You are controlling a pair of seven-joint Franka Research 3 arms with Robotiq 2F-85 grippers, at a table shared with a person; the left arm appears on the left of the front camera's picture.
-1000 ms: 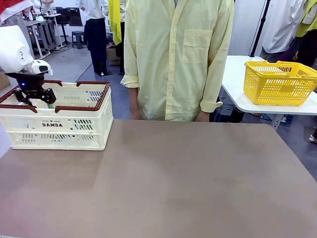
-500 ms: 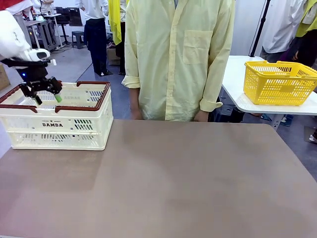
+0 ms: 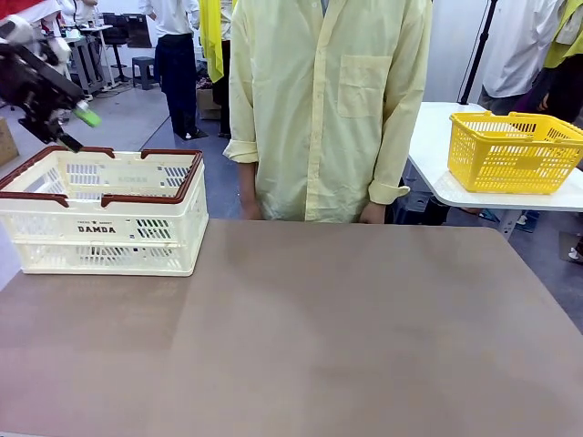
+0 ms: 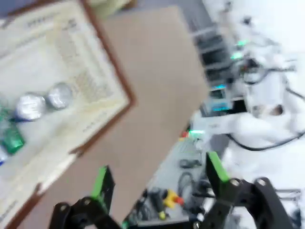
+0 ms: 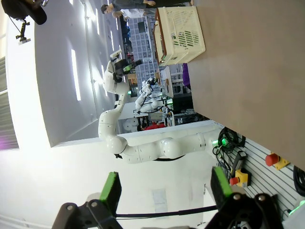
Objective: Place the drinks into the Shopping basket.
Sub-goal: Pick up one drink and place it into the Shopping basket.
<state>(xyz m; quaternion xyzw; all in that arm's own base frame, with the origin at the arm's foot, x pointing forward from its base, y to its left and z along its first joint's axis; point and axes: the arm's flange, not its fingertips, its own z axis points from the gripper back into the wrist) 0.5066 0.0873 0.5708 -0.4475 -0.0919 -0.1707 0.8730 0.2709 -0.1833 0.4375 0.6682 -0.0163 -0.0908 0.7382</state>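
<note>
Shopping basket (image 3: 109, 223): cream, slotted sides, red-brown rim, far left on tabletop (image 3: 319, 337). Two silver-topped drinks (image 4: 45, 101) stand inside. Left hand (image 3: 71, 127) above basket, fingers spread, empty. Right hand (image 5: 164, 188) likewise spread, empty.

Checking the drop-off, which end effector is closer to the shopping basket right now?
Left. The left end effector hovers open just above the Shopping basket at its left end. The right end effector is far across the table.

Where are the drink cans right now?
In the left wrist view, two silver can tops sit side by side inside the basket, near its left side, under the raised open left gripper.
</note>
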